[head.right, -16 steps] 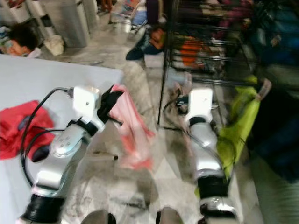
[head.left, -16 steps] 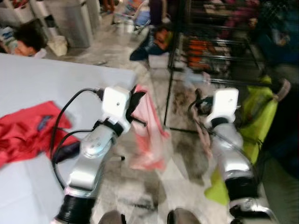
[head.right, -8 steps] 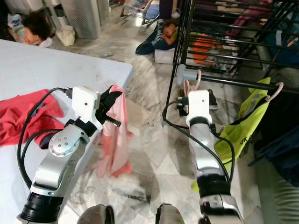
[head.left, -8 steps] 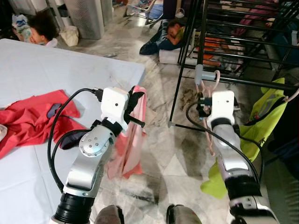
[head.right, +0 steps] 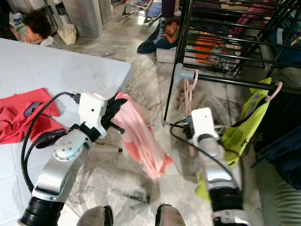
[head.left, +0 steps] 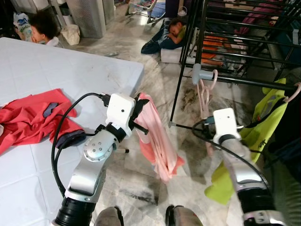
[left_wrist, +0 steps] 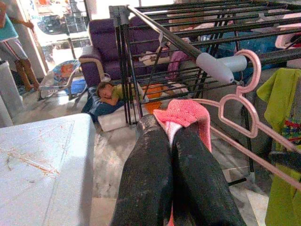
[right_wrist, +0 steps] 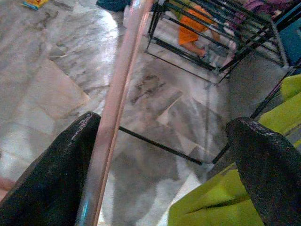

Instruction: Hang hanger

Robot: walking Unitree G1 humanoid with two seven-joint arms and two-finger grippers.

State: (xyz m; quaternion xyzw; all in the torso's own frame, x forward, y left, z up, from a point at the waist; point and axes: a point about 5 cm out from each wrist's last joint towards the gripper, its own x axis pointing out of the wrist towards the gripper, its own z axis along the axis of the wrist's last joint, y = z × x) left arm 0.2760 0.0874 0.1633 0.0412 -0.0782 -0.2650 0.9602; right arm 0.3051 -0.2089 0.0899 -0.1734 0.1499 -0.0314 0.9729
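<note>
Pink cloth [head.left: 157,141] hangs pinched in my left gripper [left_wrist: 171,136] (fingers pressed together on it). My right gripper [right_wrist: 164,165] is spread wide — the pink hanger [head.left: 204,92] hooked on the rack bar [head.left: 244,81] runs beside one finger [right_wrist: 51,174].

A red cloth [head.left: 28,120] lies on the white table [head.left: 56,66]. 1 lime garment [head.left: 256,132] hangs on the black drying rack.

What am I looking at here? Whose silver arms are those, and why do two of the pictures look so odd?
Those arms belong to a walking robot. Two pictures come from its head, looking down; two from cameras on its wrists. Its left gripper is shut on a pink garment. Its right gripper is open beside the pink hanger, whose hook sits on the end of the black drying rack. A red garment lies on the white table. A lime garment hangs on the rack.
</note>
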